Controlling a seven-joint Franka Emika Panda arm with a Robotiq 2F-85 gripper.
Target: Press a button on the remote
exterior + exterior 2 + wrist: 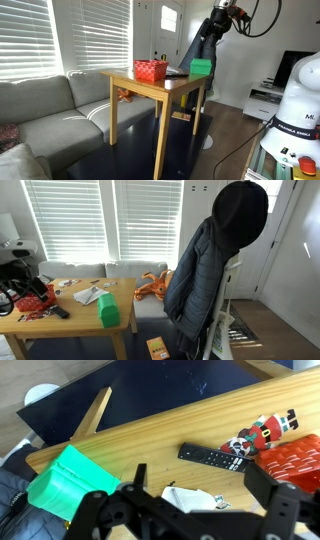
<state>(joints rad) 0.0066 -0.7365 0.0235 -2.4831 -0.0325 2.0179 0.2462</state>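
Note:
The remote (212,458) is a slim black oblong lying flat on the wooden table (150,430). It also shows in an exterior view (58,311). My gripper (200,510) is open and empty. It hangs above the table, with the remote lying beyond its fingertips and not touching them. A crumpled white paper (190,498) lies right under the jaws. In an exterior view the gripper (20,285) sits over the table's left end.
A red mesh basket (295,460) stands right of the remote, with a red-and-white toy (265,432) beside it. A green block (62,480) stands to the left. In an exterior view a black jacket (215,260) hangs on a stand. A grey sofa (50,105) sits by the table.

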